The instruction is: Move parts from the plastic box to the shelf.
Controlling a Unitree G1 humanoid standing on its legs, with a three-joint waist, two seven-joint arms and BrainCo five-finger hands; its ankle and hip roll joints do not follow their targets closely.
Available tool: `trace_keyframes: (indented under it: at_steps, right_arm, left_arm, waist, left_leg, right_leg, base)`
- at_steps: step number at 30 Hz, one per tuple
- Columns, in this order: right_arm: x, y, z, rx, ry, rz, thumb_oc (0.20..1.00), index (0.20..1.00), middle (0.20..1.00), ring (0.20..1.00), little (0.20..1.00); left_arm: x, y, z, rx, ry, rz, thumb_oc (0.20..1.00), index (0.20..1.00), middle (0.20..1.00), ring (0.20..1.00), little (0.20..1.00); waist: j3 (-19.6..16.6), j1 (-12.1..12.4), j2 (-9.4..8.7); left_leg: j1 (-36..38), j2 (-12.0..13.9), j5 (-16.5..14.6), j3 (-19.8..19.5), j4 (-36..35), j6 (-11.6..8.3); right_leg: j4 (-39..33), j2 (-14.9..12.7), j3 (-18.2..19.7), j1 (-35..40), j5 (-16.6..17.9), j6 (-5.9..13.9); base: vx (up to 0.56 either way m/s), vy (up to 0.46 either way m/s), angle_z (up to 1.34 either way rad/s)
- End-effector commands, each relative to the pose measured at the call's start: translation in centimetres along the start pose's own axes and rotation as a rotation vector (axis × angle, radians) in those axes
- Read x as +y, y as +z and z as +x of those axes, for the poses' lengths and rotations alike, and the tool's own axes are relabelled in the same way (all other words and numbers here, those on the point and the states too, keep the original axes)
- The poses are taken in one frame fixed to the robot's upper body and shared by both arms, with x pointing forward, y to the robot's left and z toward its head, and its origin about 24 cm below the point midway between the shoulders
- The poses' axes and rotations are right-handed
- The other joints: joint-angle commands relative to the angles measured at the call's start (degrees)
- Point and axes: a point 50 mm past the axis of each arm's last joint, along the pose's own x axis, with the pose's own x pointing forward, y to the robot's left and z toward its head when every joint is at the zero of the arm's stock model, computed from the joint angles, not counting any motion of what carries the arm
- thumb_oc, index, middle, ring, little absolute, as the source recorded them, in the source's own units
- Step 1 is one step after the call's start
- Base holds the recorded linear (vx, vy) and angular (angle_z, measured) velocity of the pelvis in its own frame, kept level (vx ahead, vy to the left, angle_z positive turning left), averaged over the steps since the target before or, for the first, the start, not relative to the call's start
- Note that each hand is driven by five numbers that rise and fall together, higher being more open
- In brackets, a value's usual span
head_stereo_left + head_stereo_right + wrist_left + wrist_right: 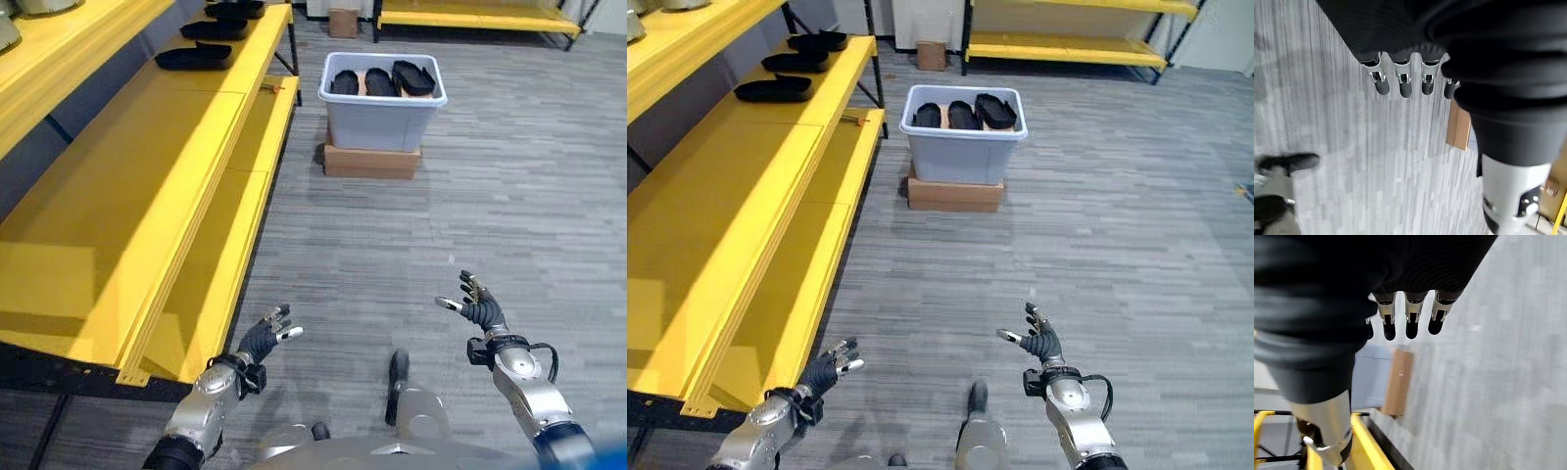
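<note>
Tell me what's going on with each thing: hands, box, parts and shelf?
Left hand: open, empty, well above the floor.
Right hand: open, empty.
Box: no lid, on a cardboard box.
Parts: three lying in the box.
Shelf: three parts at its far end.

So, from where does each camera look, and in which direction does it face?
Left eye: on the head, looking down at the floor, the shelf at left and the box of parts ahead; both open hands, left hand and right hand, show low.
Right eye: same scene from slightly aside.
Left wrist: along its own relaxed fingers toward the floor.
Right wrist: along its own fingers toward the floor and box.
Both wrist views share the cardboard base under the box.
</note>
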Motion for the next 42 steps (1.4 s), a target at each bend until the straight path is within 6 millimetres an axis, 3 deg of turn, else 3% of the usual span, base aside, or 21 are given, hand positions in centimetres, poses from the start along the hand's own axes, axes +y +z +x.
trace_keyframes:
  at_steps: [1,4,8,11,14,16,17,19,20,21,24,25,30,35,37,42]
  right_arm:
    - [-1.5,2.7,0.9,-0.122,-0.048,-0.04,1.0,1.0,1.0,1.0,1.0]
    - [-1.9,3.0,1.0,-0.131,-0.055,-0.031,1.0,1.0,1.0,1.0,1.0]
    - [-2.1,4.0,0.9,-0.195,-0.079,-0.023,1.0,1.0,1.0,1.0,1.0]
    - [-2.2,4.1,0.7,-0.199,-0.086,-0.029,1.0,1.0,1.0,1.0,1.0]
    - [-2.3,3.8,-0.1,-0.226,-0.129,-0.007,1.0,1.0,1.0,1.0,1.0]
    - [-2.2,3.7,-0.3,-0.233,-0.16,0.006,1.0,1.0,1.0,1.0,1.0]
    - [-1.9,3.4,-0.2,-0.229,-0.175,0.0,1.0,1.0,1.0,1.0,1.0]
    - [-1.7,3.6,-0.2,-0.242,-0.162,-0.011,1.0,1.0,1.0,1.0,1.0]
    - [-1.3,3.6,-0.2,-0.253,-0.136,-0.019,1.0,1.0,1.0,1.0,1.0]
    - [-1.3,3.6,-0.2,-0.254,-0.132,-0.021,1.0,1.0,1.0,1.0,1.0]
    - [-0.9,3.4,-0.4,-0.251,-0.099,-0.024,1.0,1.0,1.0,1.0,1.0]
    - [-0.8,3.3,-0.4,-0.248,-0.089,-0.02,1.0,1.0,1.0,1.0,1.0]
    - [0.0,3.1,-0.4,-0.238,-0.04,-0.015,1.0,1.0,1.0,1.0,1.0]
    - [0.0,2.8,-0.9,-0.23,-0.038,0.033,1.0,1.0,1.0,1.0,1.0]
    - [0.4,3.0,-0.8,-0.239,-0.036,0.037,1.0,1.0,1.0,1.0,1.0]
    - [1.2,3.8,-0.5,-0.264,-0.027,0.069,1.0,1.0,1.0,1.0,1.0]
  left_arm:
    - [-0.3,2.1,0.9,-0.035,0.005,-0.045,1.0,1.0,1.0,1.0,1.0]
    - [-0.5,1.5,1.2,-0.046,0.014,-0.077,1.0,1.0,1.0,1.0,1.0]
    - [-1.4,2.4,1.7,-0.089,0.006,-0.142,1.0,1.0,1.0,1.0,1.0]
    - [-1.2,3.2,2.3,-0.108,0.072,-0.158,1.0,1.0,1.0,1.0,1.0]
    - [-1.3,3.4,2.5,-0.128,0.096,-0.169,1.0,1.0,1.0,1.0,1.0]
    - [-1.2,3.3,2.3,-0.139,0.106,-0.185,1.0,1.0,1.0,1.0,1.0]
    - [-1.3,2.3,2.0,-0.118,0.086,-0.178,1.0,1.0,1.0,1.0,1.0]
    - [-1.3,1.9,1.8,-0.111,0.089,-0.187,1.0,1.0,1.0,1.0,1.0]
    - [-1.0,1.2,1.5,-0.11,0.114,-0.197,1.0,1.0,1.0,1.0,1.0]
    - [-1.0,1.1,1.4,-0.109,0.118,-0.199,1.0,1.0,1.0,1.0,1.0]
    - [-0.4,0.5,1.2,-0.113,0.154,-0.218,1.0,1.0,1.0,1.0,1.0]
    - [-0.3,0.3,1.2,-0.113,0.166,-0.222,1.0,1.0,1.0,1.0,1.0]
    - [1.0,0.1,0.9,-0.111,0.262,-0.133,1.0,1.0,1.0,1.0,1.0]
    - [2.1,0.5,0.9,-0.106,0.293,-0.068,1.0,1.0,1.0,1.0,1.0]
    - [2.4,0.7,0.9,-0.103,0.291,-0.01,1.0,1.0,1.0,1.0,1.0]
    - [2.6,1.0,0.9,-0.094,0.281,0.062,1.0,1.0,1.0,1.0,1.0]
  waist:
    - [-2.0,1.1,-1.67]
    - [-2.9,1.1,-1.85]
    - [-4.0,1.0,-1.99]
    - [-4.7,0.2,-2.41]
    - [-4.7,-0.5,-2.78]
    - [-4.2,-0.5,-2.82]
    - [-3.3,-0.4,-1.74]
    - [-3.0,0.0,-1.54]
    - [-2.4,0.6,-1.11]
    - [-2.3,0.7,-1.12]
    - [-1.6,1.0,-0.72]
    - [-1.4,1.2,-0.63]
    - [-0.9,2.0,-0.71]
    - [-1.3,2.0,-1.1]
    - [-1.6,2.2,-1.33]
    - [-2.2,2.7,-1.63]
  left_leg:
    - [-4.3,0.7,1.2,4.0,8.6,0.81]
    - [-5.6,2.7,3.9,4.8,13.1,-1.03]
    - [-8.0,5.2,7.4,5.8,19.3,-3.02]
    - [-9.2,8.0,9.7,9.0,26.4,-4.91]
    - [-13.1,8.4,11.0,9.5,32.4,-5.78]
    - [-13.4,6.4,8.2,8.9,29.3,-4.06]
    - [-11.3,2.4,6.4,7.0,10.2,-2.04]
    - [-11.2,2.4,8.1,6.4,5.1,-2.44]
    - [-13.3,4.8,13.9,6.3,-1.1,-4.44]
    - [-13.6,5.2,14.9,6.3,-1.6,-4.81]
    - [-17.6,10.3,21.7,8.5,-4.8,-7.03]
    - [-18.6,11.5,22.5,8.7,-4.6,-7.36]
    - [-18.1,10.8,18.6,7.0,-1.0,-5.59]
    - [-16.2,6.5,14.2,6.8,0.7,-3.04]
    - [-15.0,3.6,12.9,5.6,-0.5,-1.37]
    - [-13.7,0.0,10.7,4.8,-2.2,1.64]
  right_leg:
    - [-1.2,-1.1,-2.6,2.8,-0.7,4.29]
    - [-1.5,0.4,-3.5,4.4,-2.8,2.35]
    - [-2.3,2.6,-4.2,5.9,-5.4,-0.22]
    - [-3.5,4.5,-5.4,7.2,-7.3,-2.25]
    - [-4.9,6.0,-5.6,8.4,-7.7,-3.21]
    - [-4.0,5.6,-5.1,7.9,-7.6,-2.46]
    - [-2.2,5.3,-2.9,7.3,-6.9,-0.59]
    - [-2.2,5.4,-1.7,8.2,-7.3,-0.14]
    - [-2.8,5.6,-0.3,10.5,-8.3,0.06]
    - [-3.0,5.6,0.0,10.9,-8.4,-0.01]
    - [-3.4,5.2,-0.1,13.7,-10.2,-0.67]
    - [-2.9,5.0,-0.2,14.1,-10.9,-0.9]
    - [2.2,3.5,0.2,14.3,-14.2,-0.7]
    - [5.0,2.5,0.0,13.7,-15.1,0.21]
    - [8.1,1.9,1.2,12.0,-13.4,1.75]
    - [14.6,1.1,2.6,9.1,-11.1,4.37]
  base:
    - [0.31,-0.193,0.04]
    - [0.29,-0.208,-0.21]
    - [0.25,-0.207,-0.11]
    - [0.24,-0.239,0.01]
    - [0.25,-0.186,0.35]
    - [0.26,0.1,0.2]
    - [0.28,0.276,0.09]
    - [0.27,0.252,-0.08]
    - [0.23,0.194,0.11]
    - [0.22,0.184,0.06]
    - [0.19,0.156,-0.41]
    - [0.23,0.212,-0.3]
    - [0.25,0.262,-0.53]
    - [0.22,0.256,0.0]
    - [0.2,0.294,0.25]
    - [0.12,0.223,0.16]
